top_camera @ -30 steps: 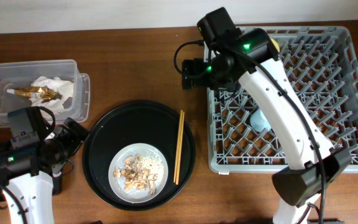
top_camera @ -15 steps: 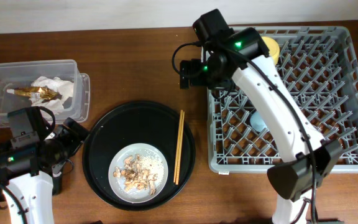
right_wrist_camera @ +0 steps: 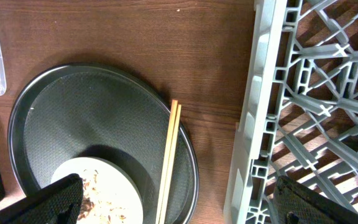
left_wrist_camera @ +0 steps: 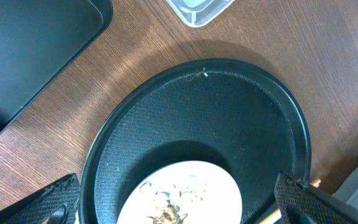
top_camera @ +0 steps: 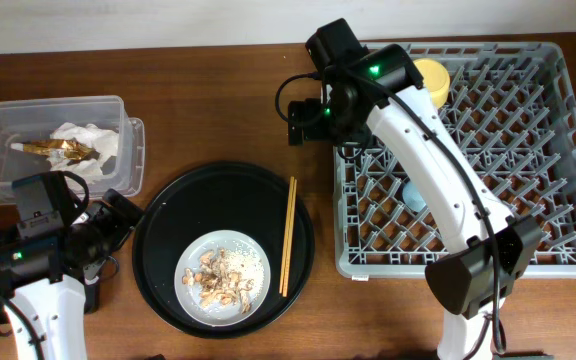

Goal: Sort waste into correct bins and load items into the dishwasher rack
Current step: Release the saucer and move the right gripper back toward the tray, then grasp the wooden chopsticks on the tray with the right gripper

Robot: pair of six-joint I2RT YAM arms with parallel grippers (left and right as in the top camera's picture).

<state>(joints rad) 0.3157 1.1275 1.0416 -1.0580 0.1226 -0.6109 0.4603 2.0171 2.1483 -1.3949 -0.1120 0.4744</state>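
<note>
Only the overhead view shows the napkin and gold wrapper in the clear tub, and the yellow bowl in the rack. The blue cup there seems partly hidden by the arm. The right wrist view resolves two chopsticks on the round black tray, beside the plate of scraps. The right hand and left hand are both spread, empty. Since a second ago the right arm has edged left, uncovering more of the bowl.

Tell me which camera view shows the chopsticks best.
Overhead: the chopsticks show at full length on the round black tray. The right wrist view is closer but cuts their lower end; the left wrist view catches only a tip.
</note>
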